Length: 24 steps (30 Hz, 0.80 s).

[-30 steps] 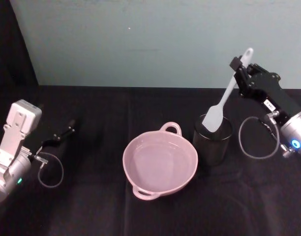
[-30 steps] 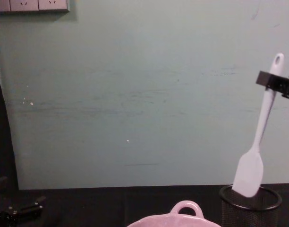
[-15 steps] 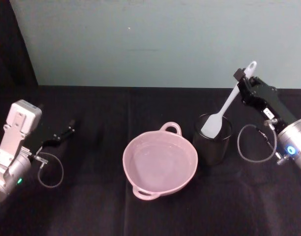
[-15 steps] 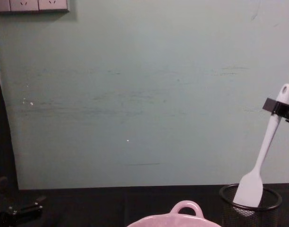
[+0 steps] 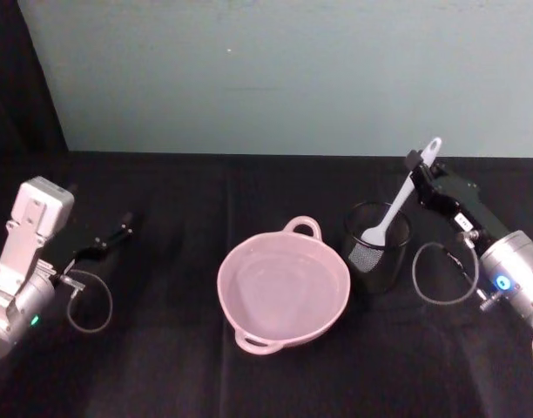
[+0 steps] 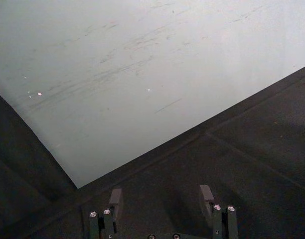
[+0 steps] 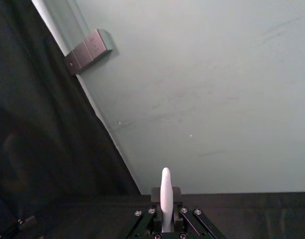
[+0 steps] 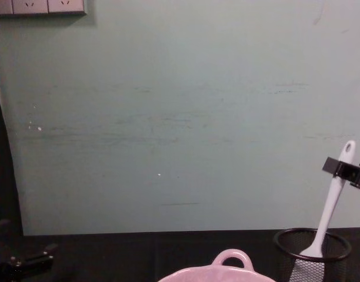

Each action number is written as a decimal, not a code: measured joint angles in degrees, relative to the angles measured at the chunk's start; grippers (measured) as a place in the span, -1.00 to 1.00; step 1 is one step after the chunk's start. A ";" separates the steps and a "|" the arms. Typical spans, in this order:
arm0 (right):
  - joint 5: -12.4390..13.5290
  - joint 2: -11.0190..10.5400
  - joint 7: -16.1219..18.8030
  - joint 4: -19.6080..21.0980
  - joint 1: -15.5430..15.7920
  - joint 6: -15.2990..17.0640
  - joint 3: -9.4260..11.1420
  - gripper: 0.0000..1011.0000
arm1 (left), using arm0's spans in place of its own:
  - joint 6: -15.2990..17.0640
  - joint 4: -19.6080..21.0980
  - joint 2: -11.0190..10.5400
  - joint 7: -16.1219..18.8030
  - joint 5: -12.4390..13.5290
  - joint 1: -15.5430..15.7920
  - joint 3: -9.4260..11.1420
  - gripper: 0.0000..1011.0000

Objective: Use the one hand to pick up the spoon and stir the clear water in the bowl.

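The left gripper (image 6: pixel 161 199) is idle over the black surface (image 5: pixel 162 366), jaws apart and empty. The pink bowl (image 5: pixel 240 261) sits between both sets of jaws. The right gripper (image 5: pixel 419 167) has its jaws clamped on the white spoon (image 5: pixel 397 200) near its handle tip. Below them, the spoon's head sits inside the black mesh cup (image 5: pixel 375 270).

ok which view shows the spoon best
The head view: the spoon shows whole, holed tip to head, dipped inside the black mesh cup, right gripper clamped near its top. The chest view shows its handle side-on, head behind the mesh. The right wrist view gives the handle tip.
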<state>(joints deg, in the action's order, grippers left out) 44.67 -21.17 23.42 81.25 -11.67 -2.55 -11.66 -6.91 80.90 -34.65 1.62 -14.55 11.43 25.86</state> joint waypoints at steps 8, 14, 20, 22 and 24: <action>0.20 0.17 0.08 -1.67 -0.41 0.22 -0.89 -0.77 | 0.00 0.00 0.00 0.00 0.00 0.00 0.00 0.99; 0.25 0.15 0.17 -2.53 -0.64 0.43 -1.31 -0.77 | 0.00 0.00 0.00 0.00 0.00 0.00 0.00 0.99; 0.26 0.15 0.14 -2.90 -0.74 0.46 -1.53 -0.77 | 0.00 0.00 0.00 0.00 0.00 0.00 0.00 0.99; 0.26 0.16 0.12 -3.02 -0.76 0.48 -1.61 -0.77 | 0.00 0.00 0.00 0.00 0.00 0.00 0.00 0.99; 0.25 0.16 0.12 -3.15 -0.81 0.48 -1.70 -0.77 | 0.00 0.00 0.00 0.00 0.00 0.00 0.00 0.99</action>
<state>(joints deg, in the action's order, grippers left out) 44.92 -21.01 23.53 78.11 -12.48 -2.07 -13.36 -6.91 80.90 -34.64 1.62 -14.55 11.43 25.86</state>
